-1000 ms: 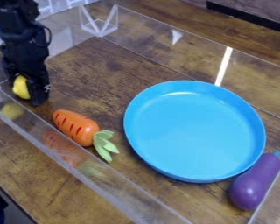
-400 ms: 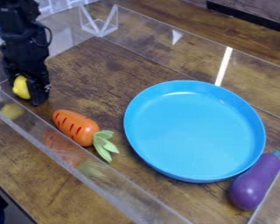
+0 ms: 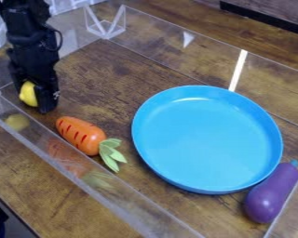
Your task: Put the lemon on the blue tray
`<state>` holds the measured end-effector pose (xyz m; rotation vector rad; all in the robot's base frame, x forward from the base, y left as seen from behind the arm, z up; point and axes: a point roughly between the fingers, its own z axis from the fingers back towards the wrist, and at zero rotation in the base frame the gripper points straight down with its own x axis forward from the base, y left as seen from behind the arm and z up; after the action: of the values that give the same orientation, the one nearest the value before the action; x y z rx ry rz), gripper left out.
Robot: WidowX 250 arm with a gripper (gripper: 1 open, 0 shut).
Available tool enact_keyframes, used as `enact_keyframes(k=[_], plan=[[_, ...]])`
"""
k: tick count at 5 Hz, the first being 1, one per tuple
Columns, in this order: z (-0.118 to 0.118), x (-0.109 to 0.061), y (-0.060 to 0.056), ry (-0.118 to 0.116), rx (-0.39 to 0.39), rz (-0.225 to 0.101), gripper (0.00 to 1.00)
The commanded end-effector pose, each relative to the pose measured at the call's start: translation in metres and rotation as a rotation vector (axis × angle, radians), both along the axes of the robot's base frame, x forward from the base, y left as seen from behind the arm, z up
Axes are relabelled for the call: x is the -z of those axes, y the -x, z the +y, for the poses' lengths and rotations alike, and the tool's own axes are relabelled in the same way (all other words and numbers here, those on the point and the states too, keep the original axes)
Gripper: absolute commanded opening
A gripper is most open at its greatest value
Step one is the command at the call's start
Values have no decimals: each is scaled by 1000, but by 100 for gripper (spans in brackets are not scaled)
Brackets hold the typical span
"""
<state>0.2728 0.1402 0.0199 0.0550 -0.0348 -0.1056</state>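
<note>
At the far left, the black gripper (image 3: pixel 34 93) reaches down from above and is shut on the lemon (image 3: pixel 29 93), a small yellow oval seen between its fingers. Lemon and gripper hang just above the wooden table, near the clear wall. The blue tray (image 3: pixel 209 138), a wide round sky-blue plate with a raised rim, lies to the right with nothing in it. An orange carrot lies between the gripper and the tray.
The orange carrot (image 3: pixel 82 134) with green leaves lies left of the tray. A purple eggplant (image 3: pixel 275 194) rests at the tray's lower right edge. Clear acrylic walls (image 3: pixel 64 167) border the wooden table (image 3: pixel 127 79) along the front and back.
The gripper with the lemon has shifted a little to the right. Carrot, tray and eggplant have not moved.
</note>
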Motion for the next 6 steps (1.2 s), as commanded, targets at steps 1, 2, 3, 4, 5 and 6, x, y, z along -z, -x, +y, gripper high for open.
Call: enact_keyframes(k=[1,2,3,4,5,6], plan=[[-7,-12,-11,-18,34,-28,0],[-13,-18,-12,-21,46,-27,0],[-18,-23,-13,-24,57,-27,0],[-22,-27,-14,-27,70,-26,0],[-33,-35,-18,-31,96,-32,0],[-53,-54,-25,-45,148,-51,0]])
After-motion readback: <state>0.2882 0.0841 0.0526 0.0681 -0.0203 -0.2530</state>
